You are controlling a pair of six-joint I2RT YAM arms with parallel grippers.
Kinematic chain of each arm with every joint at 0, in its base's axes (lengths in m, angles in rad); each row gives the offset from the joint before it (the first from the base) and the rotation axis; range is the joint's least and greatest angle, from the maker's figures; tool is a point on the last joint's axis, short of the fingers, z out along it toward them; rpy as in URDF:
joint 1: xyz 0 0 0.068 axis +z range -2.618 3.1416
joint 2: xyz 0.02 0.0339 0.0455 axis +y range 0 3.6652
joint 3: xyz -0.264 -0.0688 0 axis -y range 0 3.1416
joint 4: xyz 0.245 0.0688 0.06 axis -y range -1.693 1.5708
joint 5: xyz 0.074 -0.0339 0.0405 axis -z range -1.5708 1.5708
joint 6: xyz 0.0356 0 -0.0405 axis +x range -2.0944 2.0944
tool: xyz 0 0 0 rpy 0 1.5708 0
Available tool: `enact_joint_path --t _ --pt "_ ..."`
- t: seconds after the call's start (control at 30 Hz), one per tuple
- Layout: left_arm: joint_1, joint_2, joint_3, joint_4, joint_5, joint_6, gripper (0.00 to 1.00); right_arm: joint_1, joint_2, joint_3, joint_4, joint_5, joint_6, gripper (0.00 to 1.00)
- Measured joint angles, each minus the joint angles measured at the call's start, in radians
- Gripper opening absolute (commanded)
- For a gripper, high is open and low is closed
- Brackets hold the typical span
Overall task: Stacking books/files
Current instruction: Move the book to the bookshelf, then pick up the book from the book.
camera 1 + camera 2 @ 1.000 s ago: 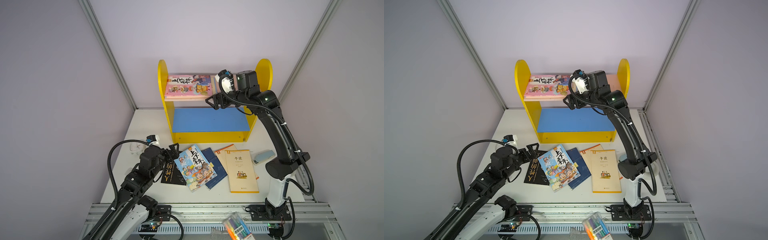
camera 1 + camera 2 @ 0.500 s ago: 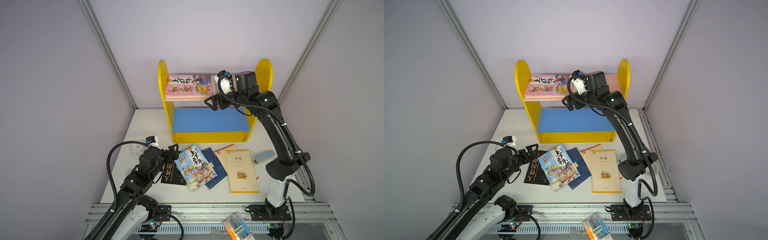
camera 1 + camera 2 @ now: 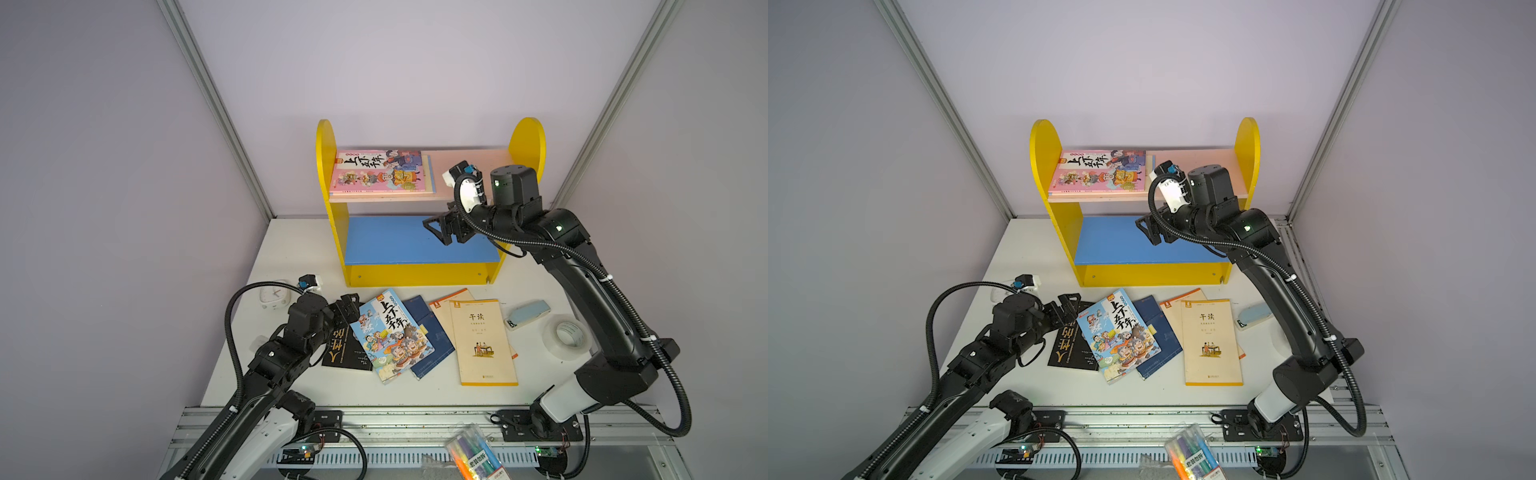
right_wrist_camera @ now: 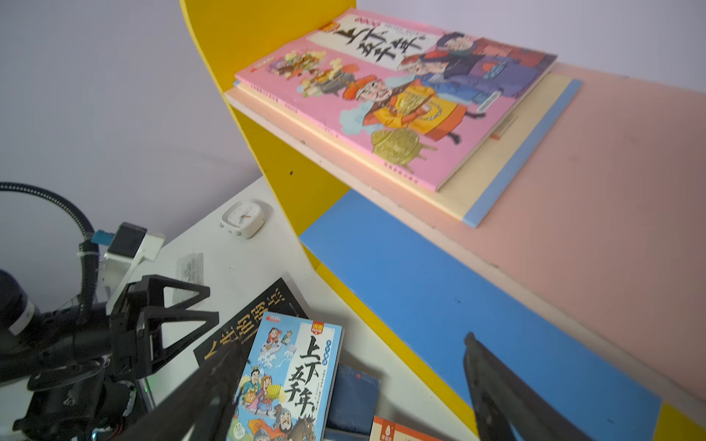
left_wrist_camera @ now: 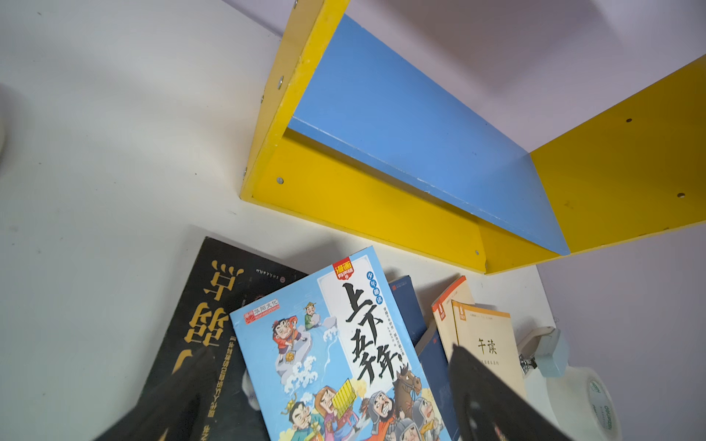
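A small yellow shelf [image 3: 326, 166] stands at the back of the white table [image 3: 291, 257]. On its pink upper board [image 3: 469, 166], at the left end, two books lie flat: a pink cartoon book [image 3: 380, 172] on top of a cream book with a blue edge [image 4: 515, 152]. The right gripper [image 3: 436, 229] hangs in front of the shelf, over the blue lower board [image 3: 395, 245]. Its fingers [image 4: 496, 385] are wide apart and hold nothing.

The other books lie on the table in front of the shelf, partly one over another. From left to right they are a black book with gold letters [image 3: 345, 353], a blue cartoon book [image 3: 390, 332] that covers its right edge, a navy book [image 3: 432, 328] and two cream books with orange edges [image 3: 484, 340]. The left gripper [image 3: 348, 305] is well above the black book. Its fingers [image 5: 485, 393] are also wide apart and empty. They do not touch the black book.

A white clock [image 3: 273, 296] stands to the left, and a light-blue stapler [image 3: 528, 313] and a roll of tape [image 3: 567, 334] lie to the right.
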Motion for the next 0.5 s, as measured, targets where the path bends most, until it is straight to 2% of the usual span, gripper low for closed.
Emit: enact_joint_path --t 0.17,0.33,0.5 --pt "0.000 0.042 -0.046 0.012 0.034 -0.032 0.97 0.067 -0.058 -0.264 0.103 -0.003 0.009 0.83" --pt "-0.001 0.068 -0.096 0.029 0.066 -0.079 0.97 0.098 -0.055 -0.496 0.222 -0.014 0.077 0.78" --pt "-0.002 0.072 -0.126 0.037 0.085 -0.106 0.97 0.098 -0.031 -0.578 0.283 -0.014 0.151 0.72"
